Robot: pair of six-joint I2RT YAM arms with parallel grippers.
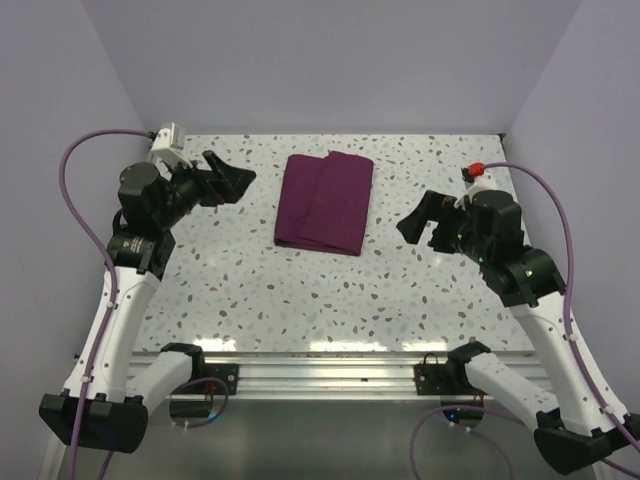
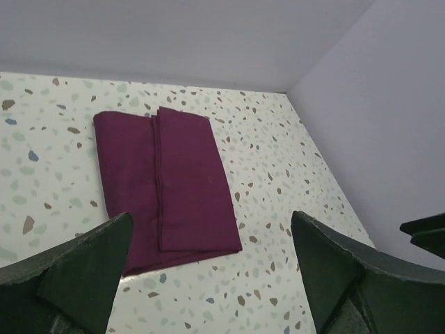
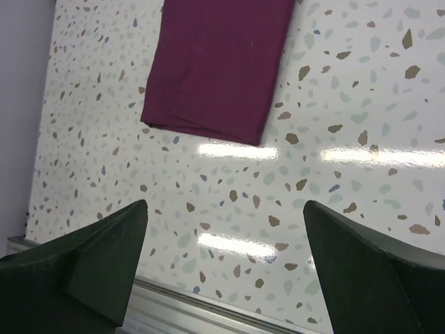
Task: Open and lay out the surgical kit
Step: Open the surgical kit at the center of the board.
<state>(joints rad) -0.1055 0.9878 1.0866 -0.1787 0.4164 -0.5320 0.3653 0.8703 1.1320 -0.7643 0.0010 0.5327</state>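
Folded dark purple cloth wrap [image 1: 325,203] laid flat at far centre of speckled white table [image 1: 250,290], flaps closed, contents hidden. Left gripper [image 1: 235,182] and right gripper [image 1: 415,228] held raised on either side, well apart from wrap. Jaws spread wide, nothing gripped. Likely staged for unfolding from both edges.

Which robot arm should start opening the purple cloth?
Probably right. The left end effector is open and near too, but the open right end effector is held lower over the table.
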